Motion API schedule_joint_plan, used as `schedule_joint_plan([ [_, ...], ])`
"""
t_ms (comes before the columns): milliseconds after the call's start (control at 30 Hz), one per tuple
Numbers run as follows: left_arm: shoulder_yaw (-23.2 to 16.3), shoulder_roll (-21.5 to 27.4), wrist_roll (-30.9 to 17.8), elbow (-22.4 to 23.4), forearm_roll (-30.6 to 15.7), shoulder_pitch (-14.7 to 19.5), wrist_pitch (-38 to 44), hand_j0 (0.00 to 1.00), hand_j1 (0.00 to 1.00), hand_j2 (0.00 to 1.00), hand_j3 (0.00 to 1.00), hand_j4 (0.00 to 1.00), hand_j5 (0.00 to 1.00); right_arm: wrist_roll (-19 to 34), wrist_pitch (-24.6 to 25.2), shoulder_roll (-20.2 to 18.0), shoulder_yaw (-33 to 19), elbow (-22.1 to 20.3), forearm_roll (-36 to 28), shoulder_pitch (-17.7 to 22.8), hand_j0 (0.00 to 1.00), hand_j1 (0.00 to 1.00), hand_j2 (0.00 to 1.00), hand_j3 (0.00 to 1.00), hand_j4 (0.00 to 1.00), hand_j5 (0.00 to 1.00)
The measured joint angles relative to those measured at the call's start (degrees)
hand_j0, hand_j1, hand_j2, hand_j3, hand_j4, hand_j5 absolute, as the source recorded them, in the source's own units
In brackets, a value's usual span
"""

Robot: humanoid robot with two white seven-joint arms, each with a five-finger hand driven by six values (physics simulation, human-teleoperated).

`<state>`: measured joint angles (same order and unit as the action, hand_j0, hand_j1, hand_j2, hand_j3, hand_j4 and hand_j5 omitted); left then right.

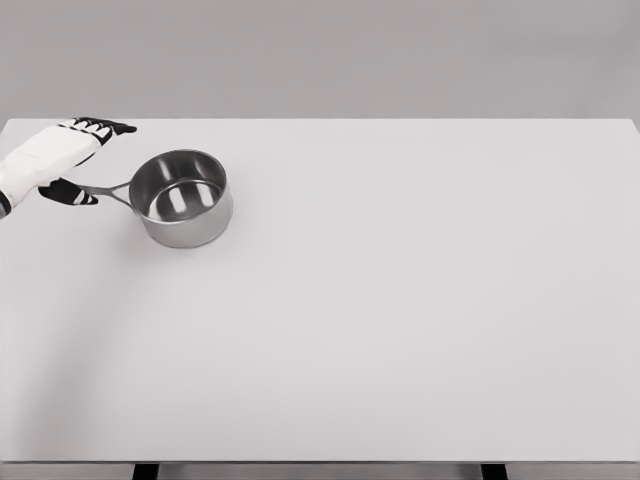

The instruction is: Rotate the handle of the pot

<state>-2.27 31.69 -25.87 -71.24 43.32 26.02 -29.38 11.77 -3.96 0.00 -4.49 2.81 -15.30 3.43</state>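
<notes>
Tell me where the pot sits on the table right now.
In the head view the pot stands upright near the table's far left corner, its handle pointing left to the left hand.

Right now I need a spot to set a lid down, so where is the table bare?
The pot and the left hand at its handle crowd the far left corner. The table shows bare everywhere right of the pot to the right edge, and across the whole near half.
</notes>
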Motion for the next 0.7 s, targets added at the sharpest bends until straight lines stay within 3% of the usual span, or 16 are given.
schedule_joint_plan([
  [400, -0.4, 0.1, 0.7, -1.0, -0.4, -2.1, -0.5, 1.00, 1.00, 1.00, 1.00, 1.00, 1.00, 0.0, 0.0, 0.0, 0.0, 0.0, 0.0, 0.0, 1.00, 1.00, 1.00, 1.00, 1.00, 1.00],
  [500, -0.2, 0.2, 0.8, -3.7, -1.0, -5.0, -0.7, 1.00, 1.00, 1.00, 1.00, 1.00, 1.00, 0.0, 0.0, 0.0, 0.0, 0.0, 0.0, 0.0, 1.00, 1.00, 1.00, 1.00, 1.00, 1.00],
  [700, 1.8, 3.2, 0.8, -11.0, -6.5, -11.1, -0.8, 1.00, 1.00, 1.00, 1.00, 1.00, 1.00, 0.0, 0.0, 0.0, 0.0, 0.0, 0.0, 0.0, 1.00, 1.00, 1.00, 1.00, 1.00, 1.00],
])
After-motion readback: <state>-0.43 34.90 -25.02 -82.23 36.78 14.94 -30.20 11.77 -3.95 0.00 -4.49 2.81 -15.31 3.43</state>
